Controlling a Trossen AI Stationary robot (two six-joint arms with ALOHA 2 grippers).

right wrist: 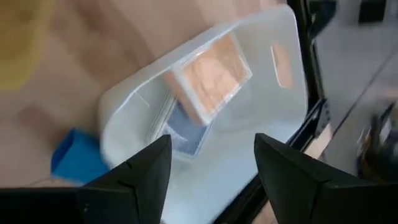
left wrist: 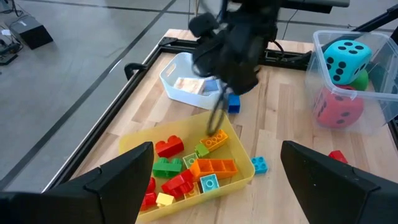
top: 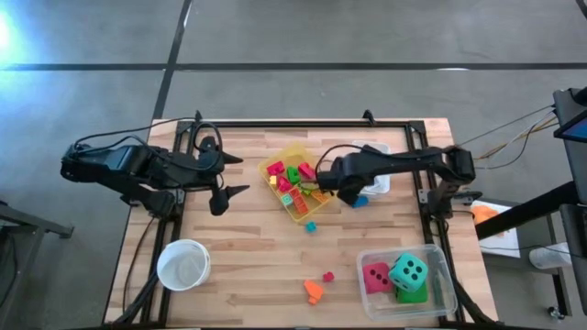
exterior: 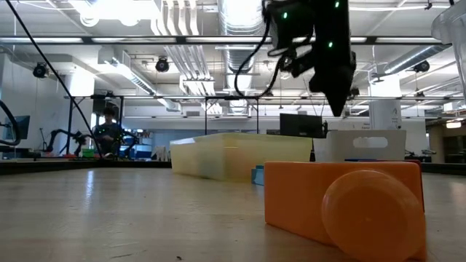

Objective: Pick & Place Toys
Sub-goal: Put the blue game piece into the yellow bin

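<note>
We record the right pincer (top: pixel 353 194) open and empty, just past the yellow bin (top: pixel 295 181) holding most blocks (left wrist: pixel 186 174), beside the white bin (top: pixel 376 180). Left pincer (top: pixel 231 176) open, waiting at the desk's (top: pixel 257 266) left. Three dice (top: pixel 396 275) sit in the clear bin (top: pixel 440 275).

Table (top: pixel 257 257): pale wood planks, black frame.
Yellow bin (top: pixel 292 156): translucent; red, green, orange, pink, yellow blocks (left wrist: pixel 186 171) inside.
White bin (left wrist: pixel 177 74): blue block (left wrist: pixel 234 103) beside it.
Clear bin (top: pixel 440 266): teal die (top: pixel 407 271), pink-red die (top: pixel 376 277), both black-dotted; green die (top: pixel 412 294) underneath.
Loose blocks: orange (top: pixel 314 291), red (top: pixel 327 276), light blue (top: pixel 311 226).
Bowl (top: pixel 183 264): white.
Arms: black.
</note>
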